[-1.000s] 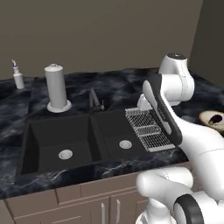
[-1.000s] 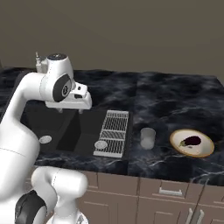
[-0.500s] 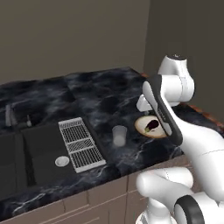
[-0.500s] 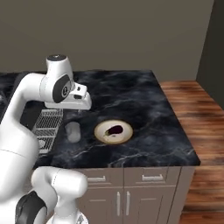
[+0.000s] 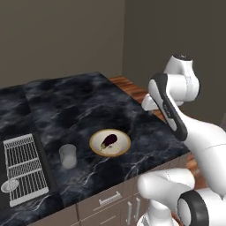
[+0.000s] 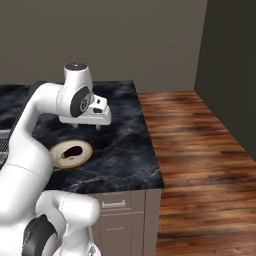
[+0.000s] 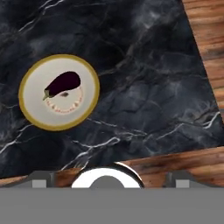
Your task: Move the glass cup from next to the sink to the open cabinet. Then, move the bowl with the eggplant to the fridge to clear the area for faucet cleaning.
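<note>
The glass cup (image 5: pixel 68 156) stands upright on the black marble counter, just right of the sink's drying rack. To its right lies the yellow-rimmed bowl (image 5: pixel 110 142), also seen from the other side as the bowl (image 6: pixel 72 152), with a dark purple eggplant (image 5: pixel 109 140) in it. My gripper (image 6: pixel 87 126) hangs above the counter, above and behind the bowl, open and holding nothing. In the hand view the bowl (image 7: pixel 59 92) with the eggplant (image 7: pixel 63 83) lies at the upper left, well away from the fingers.
A white wire rack (image 5: pixel 22 170) sits at the left over the sink. The counter ends at its right edge (image 6: pixel 150 150), and wooden floor (image 6: pixel 200 150) lies beyond. A tall dark panel (image 6: pixel 232 65) stands at the far right. Cabinet drawers (image 6: pixel 120 205) run below the counter.
The base has driven to the right, so the whole scene has slid left. Most of the sink has left view, and the counter's end and wooden floor have come in. The arm's pose is unchanged.
</note>
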You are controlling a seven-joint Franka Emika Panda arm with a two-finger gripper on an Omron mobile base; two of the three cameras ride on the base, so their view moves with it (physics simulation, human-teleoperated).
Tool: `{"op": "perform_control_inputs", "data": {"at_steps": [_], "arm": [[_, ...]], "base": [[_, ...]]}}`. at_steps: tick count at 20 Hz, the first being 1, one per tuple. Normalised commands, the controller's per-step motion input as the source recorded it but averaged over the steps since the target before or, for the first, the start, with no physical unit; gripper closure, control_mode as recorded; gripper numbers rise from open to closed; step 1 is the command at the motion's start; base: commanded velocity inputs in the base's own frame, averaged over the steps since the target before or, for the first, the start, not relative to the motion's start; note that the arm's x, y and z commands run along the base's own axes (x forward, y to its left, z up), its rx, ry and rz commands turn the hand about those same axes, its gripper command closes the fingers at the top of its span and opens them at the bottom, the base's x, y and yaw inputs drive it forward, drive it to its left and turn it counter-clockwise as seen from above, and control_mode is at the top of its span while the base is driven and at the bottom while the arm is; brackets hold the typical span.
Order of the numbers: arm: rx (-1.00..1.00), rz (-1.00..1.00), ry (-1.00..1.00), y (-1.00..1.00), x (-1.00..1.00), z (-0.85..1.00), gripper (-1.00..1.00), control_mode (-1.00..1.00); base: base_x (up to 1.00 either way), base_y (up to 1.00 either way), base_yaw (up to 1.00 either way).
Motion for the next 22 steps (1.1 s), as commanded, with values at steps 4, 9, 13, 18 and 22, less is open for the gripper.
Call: {"op": "perform_control_inputs", "data": {"at_steps": [4,9,13,18,22], "arm": [[0.15,0.18,0.00,-0.12,0.87,-0.44,-1.00,-1.00],[0.19,0.01,0.02,0.36,0.82,-0.76,-1.00,-1.00],[0.07,0.00,0.05,0.44,0.48,-0.73,-1.00,-1.00],[0.04,-0.05,0.09,0.16,0.11,-0.72,-1.00,-1.00],[0.03,-0.05,0.08,0.00,0.00,-0.57,-1.00,-1.00]], "base": [[0.00,0.00,0.00],[0.00,0.00,0.00],[0.00,0.00,0.00],[0.00,0.00,0.00],[0.00,0.00,0.00]]}}
